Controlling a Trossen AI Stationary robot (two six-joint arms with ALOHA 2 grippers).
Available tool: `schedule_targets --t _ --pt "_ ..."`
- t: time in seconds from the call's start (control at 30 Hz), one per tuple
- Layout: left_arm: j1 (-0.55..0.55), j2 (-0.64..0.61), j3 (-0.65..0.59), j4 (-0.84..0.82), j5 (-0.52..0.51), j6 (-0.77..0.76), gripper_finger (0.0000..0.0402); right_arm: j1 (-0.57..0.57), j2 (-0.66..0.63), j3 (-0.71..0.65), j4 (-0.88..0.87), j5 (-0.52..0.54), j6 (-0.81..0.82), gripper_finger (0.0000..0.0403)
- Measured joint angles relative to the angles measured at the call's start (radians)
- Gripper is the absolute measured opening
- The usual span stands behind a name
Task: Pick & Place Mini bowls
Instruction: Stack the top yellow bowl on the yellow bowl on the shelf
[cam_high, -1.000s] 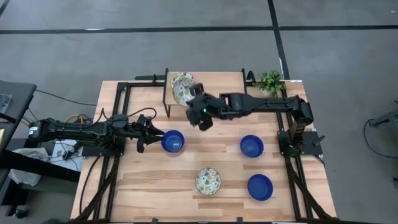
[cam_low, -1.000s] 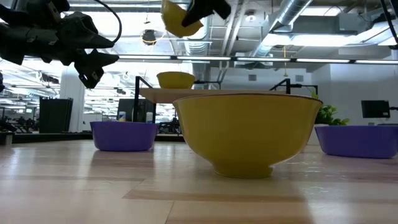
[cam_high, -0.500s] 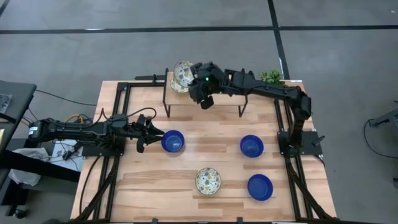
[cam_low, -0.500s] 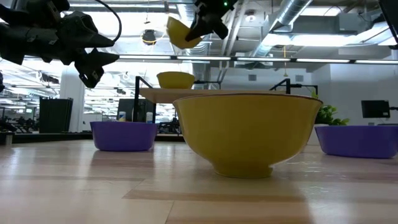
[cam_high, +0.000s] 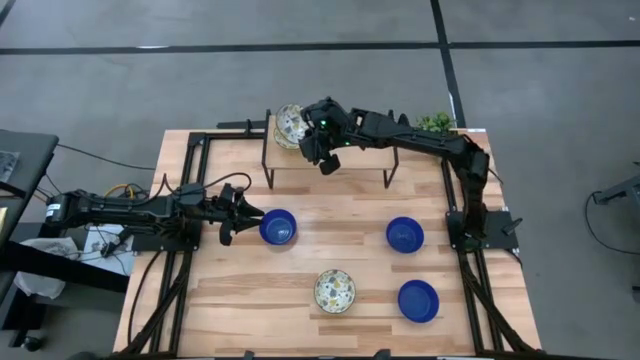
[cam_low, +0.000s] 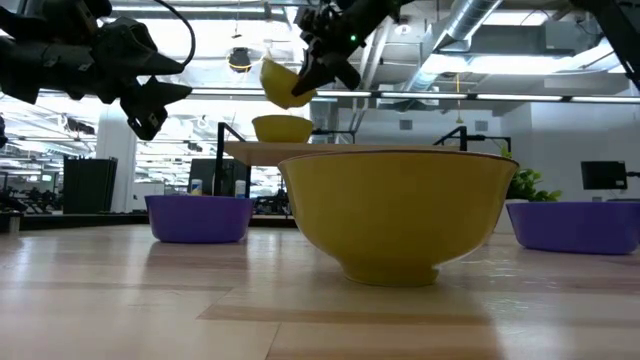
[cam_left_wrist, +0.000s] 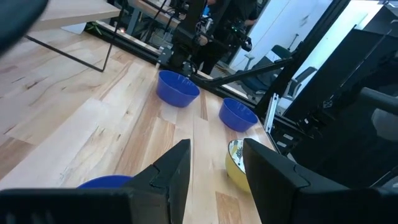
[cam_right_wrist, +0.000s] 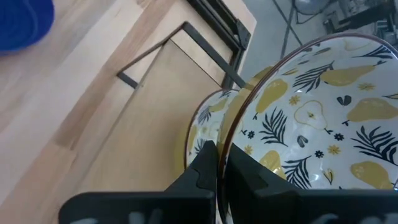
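Reaching across the far side of the surface (cam_high: 240, 290), the right arm has moved over the last second a short way back from the front edge of the small raised shelf (cam_high: 340, 138) at the back edge to over it, and its gripper (cam_high: 312, 133) has come down since half a second ago, so the patterned bowl it carries (cam_low: 284, 82) now hangs just above a second patterned bowl (cam_low: 282, 128) already resting on that shelf. Its jaws are pinched shut on the carried bowl's rim, one finger inside and one outside, with the bowl tilted. That reads as the placing step nearly done: the bowl looks set to nest into or land beside the one on the shelf, and a release should follow once it levels. The left arm has not moved; its gripper (cam_high: 232, 218) hovers just beside the nearest blue bowl (cam_high: 278, 227), jaws partly open and holding nothing. Left on the boards are that blue bowl, two more blue bowls (cam_high: 404, 235) (cam_high: 418, 300) toward the right, and one patterned bowl (cam_high: 334, 291) near the front, all still to be moved.
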Motion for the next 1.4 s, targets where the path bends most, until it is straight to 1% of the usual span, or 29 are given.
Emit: schedule_targets --t 0.13,0.5,0.6,0.73,0.9,0.97,1.03,1.1,1.27,1.4 --pt "0.0 0.0 0.0 0.001 0.0 0.0 0.0145 -0.01 0.005 0.0 -0.004 0.007 -0.015 0.0003" --pt "0.0 0.0 0.0 0.001 0.0 0.001 0.0145 -0.02 0.005 0.0 -0.055 -0.019 -0.019 0.0002" --pt "0.0 0.0 0.0 0.002 0.0 0.004 0.0145 -0.03 0.005 0.0 -0.055 -0.06 -0.018 0.0002" --pt "0.0 0.0 0.0 0.002 0.0 0.004 0.0145 -0.035 0.005 0.0 -0.031 -0.052 -0.023 0.0002" --pt "0.0 0.0 0.0 0.007 0.0 0.004 0.0145 -0.048 0.008 0.0 -0.019 -0.089 -0.022 0.0002" --pt "0.0 0.0 0.0 0.008 0.0 0.004 0.0145 -0.045 0.029 0.003 -0.004 -0.081 -0.025 0.0002" --pt "0.0 0.0 0.0 0.009 0.0 0.003 0.0145 -0.045 0.04 -0.002 -0.035 -0.079 -0.022 0.0002" --pt "0.0 0.0 0.0 0.009 0.0 0.0 0.0145 -0.044 0.049 -0.001 -0.011 -0.079 -0.028 0.0002" --pt "0.0 0.0 0.0 0.013 0.0 0.001 0.0145 -0.043 0.053 0.0 -0.018 -0.043 -0.041 0.0008" --pt "0.0 0.0 0.0 0.013 0.0 0.004 0.0145 -0.043 0.053 0.0 -0.012 -0.036 -0.044 0.0008"
